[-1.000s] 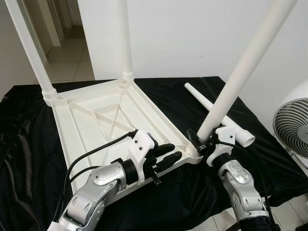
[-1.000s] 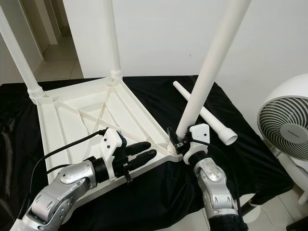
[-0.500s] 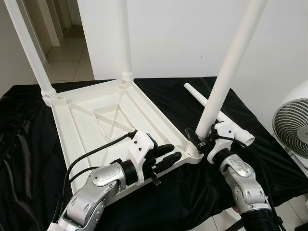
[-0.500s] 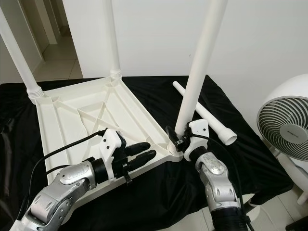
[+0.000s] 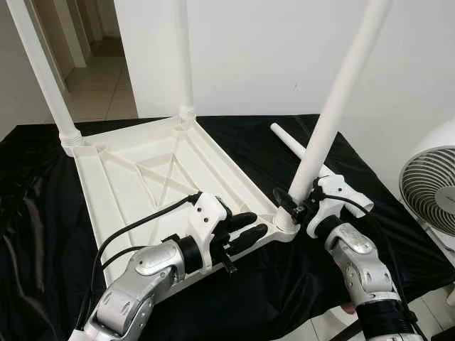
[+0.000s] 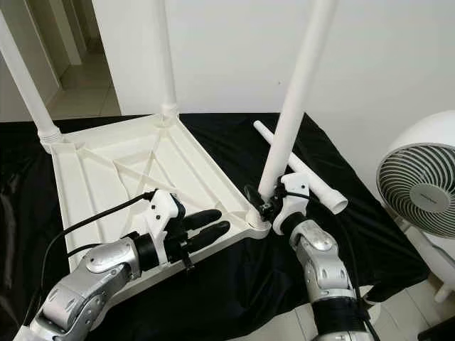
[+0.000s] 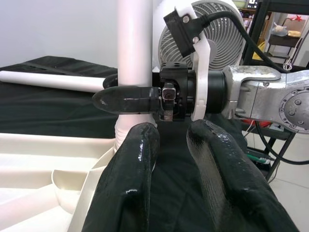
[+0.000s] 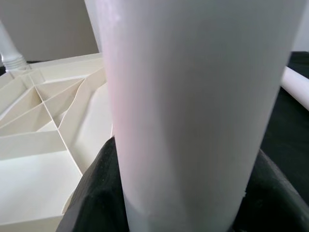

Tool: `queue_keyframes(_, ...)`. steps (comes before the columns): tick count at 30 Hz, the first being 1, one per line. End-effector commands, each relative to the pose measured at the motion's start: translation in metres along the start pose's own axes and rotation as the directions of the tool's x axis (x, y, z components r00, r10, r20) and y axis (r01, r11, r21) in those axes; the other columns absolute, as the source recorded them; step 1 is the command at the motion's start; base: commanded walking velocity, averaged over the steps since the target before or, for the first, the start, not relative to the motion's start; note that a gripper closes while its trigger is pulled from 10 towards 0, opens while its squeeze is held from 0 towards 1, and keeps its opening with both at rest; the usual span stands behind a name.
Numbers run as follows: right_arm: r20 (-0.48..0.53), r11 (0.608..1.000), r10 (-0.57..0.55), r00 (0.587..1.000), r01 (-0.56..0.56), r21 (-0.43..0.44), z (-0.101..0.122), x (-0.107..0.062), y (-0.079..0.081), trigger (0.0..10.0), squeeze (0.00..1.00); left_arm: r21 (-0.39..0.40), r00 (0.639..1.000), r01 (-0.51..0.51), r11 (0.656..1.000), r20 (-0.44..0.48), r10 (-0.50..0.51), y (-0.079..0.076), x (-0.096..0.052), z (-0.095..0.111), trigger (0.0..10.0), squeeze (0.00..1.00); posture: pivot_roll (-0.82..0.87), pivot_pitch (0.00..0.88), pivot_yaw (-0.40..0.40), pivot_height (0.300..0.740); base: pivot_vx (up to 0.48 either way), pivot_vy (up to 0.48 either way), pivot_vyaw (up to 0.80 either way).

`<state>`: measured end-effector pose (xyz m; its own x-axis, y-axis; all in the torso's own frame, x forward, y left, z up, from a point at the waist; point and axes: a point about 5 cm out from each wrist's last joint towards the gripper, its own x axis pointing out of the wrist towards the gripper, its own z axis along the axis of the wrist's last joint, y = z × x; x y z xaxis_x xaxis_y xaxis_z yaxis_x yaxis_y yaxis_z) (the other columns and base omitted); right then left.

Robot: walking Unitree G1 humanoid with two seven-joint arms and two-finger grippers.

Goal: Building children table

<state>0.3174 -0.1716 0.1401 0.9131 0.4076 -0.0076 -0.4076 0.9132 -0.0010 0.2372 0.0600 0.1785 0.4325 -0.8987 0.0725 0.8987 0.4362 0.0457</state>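
Observation:
A white plastic children's table point(image 5: 142, 177) lies upside down on a black cloth. Two white legs point(image 5: 46, 78) point(image 5: 183, 57) stand in its far corners. My right gripper point(image 5: 295, 206) is shut on the base of a third leg point(image 5: 334, 106), which leans slightly right with its foot at the near right corner socket point(image 5: 286, 222). In the right wrist view that leg point(image 8: 188, 106) sits between the black fingers. My left gripper point(image 5: 252, 226) rests over the table's near rim beside that corner. Its fingers point(image 7: 130, 183) are slightly apart with nothing between them. A fourth leg point(image 6: 313, 181) lies loose on the cloth to the right.
A white fan point(image 6: 419, 192) stands on the floor at the right, close to the cloth's edge. A white wall is behind the table. A doorway and tiled floor point(image 5: 92, 78) open at the far left.
My right gripper has tipped the held leg from a strong rightward lean to nearly upright over the corner socket. My left gripper has stayed above the rim.

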Motion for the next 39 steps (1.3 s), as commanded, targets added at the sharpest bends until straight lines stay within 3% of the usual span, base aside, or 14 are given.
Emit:
queue_keyframes(1, -0.224, 0.993, -0.044, 0.973, 0.068, 0.098, -0.048, -0.012, -0.002, 10.0, 0.0, -0.004, 1.0, -0.02, 1.0, -0.004, 0.019, 0.001, -0.002, 0.0, 10.0, 0.0, 0.04, 0.019, 0.009, 0.74, 0.0, 0.0, 0.0)
queue_keyframes(7, -0.217, 0.995, -0.072, 0.973, 0.086, 0.058, -0.053, -0.017, 0.0, 10.0, 0.0, -0.003, 1.0, -0.024, 1.0, -0.001, 0.024, 0.001, -0.002, 0.001, 10.0, 0.0, 0.04, 0.024, 0.011, 0.74, 0.0, 0.0, 0.0)
queue_keyframes(12, -0.218, 0.988, -0.108, 0.97, 0.129, 0.086, -0.057, -0.02, -0.003, 10.0, 0.0, -0.001, 1.0, -0.023, 1.0, 0.002, 0.023, 0.002, -0.001, 0.002, 10.0, 0.0, 0.04, 0.026, 0.012, 0.74, 0.0, 0.0, 0.0)
queue_keyframes(15, -0.245, 0.967, -0.187, 0.951, 0.222, 0.124, -0.066, -0.028, -0.01, 10.0, 0.0, 0.002, 1.0, -0.027, 1.0, 0.003, 0.027, 0.004, -0.002, 0.003, 10.0, 0.0, 0.04, 0.028, 0.016, 0.74, 0.0, 0.0, 0.0)
queue_keyframes(21, -0.249, 0.954, -0.234, 0.94, 0.271, 0.126, -0.069, -0.033, -0.014, 10.0, 0.0, 0.002, 1.0, -0.027, 1.0, 0.002, 0.027, 0.004, -0.002, 0.003, 10.0, 0.0, 0.03, 0.031, 0.024, 0.74, 0.0, 0.0, 0.0)
queue_keyframes(23, -0.243, 0.957, -0.234, 0.941, 0.267, 0.112, -0.068, -0.032, -0.014, 10.0, 0.0, 0.001, 1.0, -0.027, 1.0, 0.002, 0.027, 0.004, -0.002, 0.003, 10.0, 0.0, 0.03, 0.033, 0.025, 0.74, 0.0, 0.0, 0.0)
queue_keyframes(25, -0.23, 0.974, -0.214, 0.949, 0.226, 0.027, -0.066, -0.03, -0.01, 10.0, 0.0, 0.003, 1.0, -0.025, 1.0, 0.002, 0.025, 0.005, -0.002, 0.004, 10.0, 0.0, 0.03, 0.033, 0.025, 0.74, 0.0, 0.0, 0.0)
queue_keyframes(31, -0.211, 0.987, -0.137, 0.968, 0.116, -0.11, -0.064, -0.028, 0.003, 10.0, 0.0, 0.001, 0.999, -0.033, 0.999, 0.007, 0.033, 0.006, -0.002, 0.005, 10.0, 0.0, 0.04, 0.038, 0.023, 0.74, 0.0, 0.0, 0.0)
queue_keyframes(39, -0.233, 0.985, -0.079, 0.969, 0.04, -0.168, -0.073, -0.033, 0.015, 10.0, 0.0, -0.001, 0.999, -0.04, 0.999, 0.008, 0.04, 0.006, -0.003, 0.006, 10.0, 0.0, 0.04, 0.04, 0.024, 0.74, 0.0, 0.0, 0.0)
